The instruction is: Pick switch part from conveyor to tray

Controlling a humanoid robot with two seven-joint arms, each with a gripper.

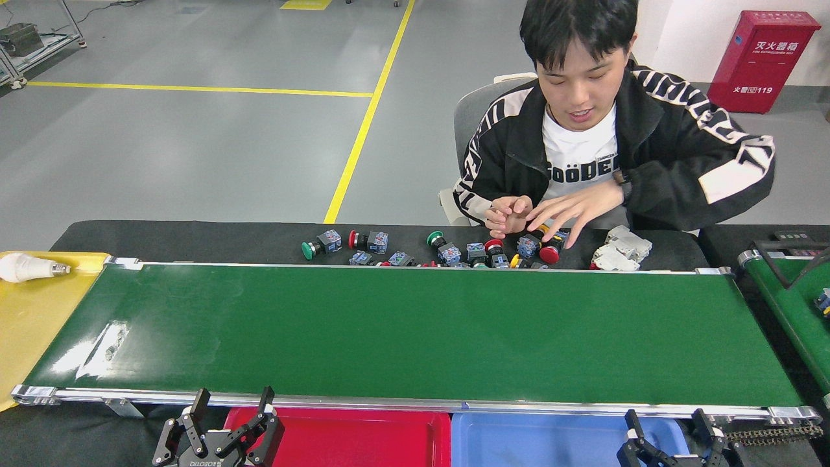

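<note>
Both claws, left (230, 405) and right (671, 425), stood spread and empty at six o'clock. The conveyor (415, 331) carried nothing; switch parts (447, 250) lay beyond it at twelve o'clock, under a person's hands (551, 217). Reaching early risked striking those hands

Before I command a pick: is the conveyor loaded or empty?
Empty: the conveyor shows bare green; switch parts lie beyond its far rail.
</note>
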